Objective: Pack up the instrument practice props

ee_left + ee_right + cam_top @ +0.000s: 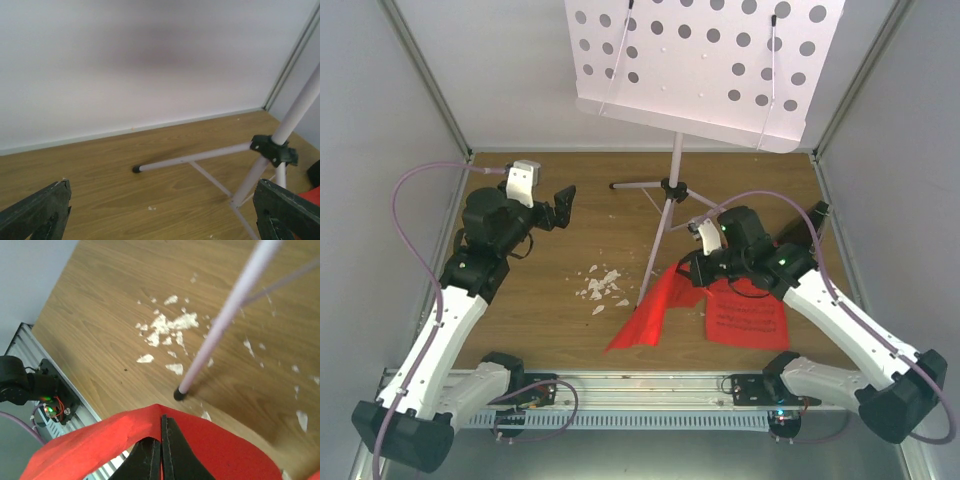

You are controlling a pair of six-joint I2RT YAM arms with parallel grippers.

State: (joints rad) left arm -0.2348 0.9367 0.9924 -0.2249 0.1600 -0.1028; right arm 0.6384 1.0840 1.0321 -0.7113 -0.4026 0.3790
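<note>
Barely begun: R gripper pinches a red music sheet, L gripper open & empty, music stand upright, unpacked.

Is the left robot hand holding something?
No, the left gripper is wide open, its fingers spread apart with nothing gripped between them.

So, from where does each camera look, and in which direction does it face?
Top external: high behind the bases, looking down at the white music stand with hole-dotted tray; both arms show.
Left wrist: low, facing the back wall past the stand's thin tripod legs; open left gripper at the bottom.
Right wrist: looking down at scattered small white crumbs; right gripper shut on the bright red paper sheet.
Shared: both wrist views show the stand's legs.
</note>
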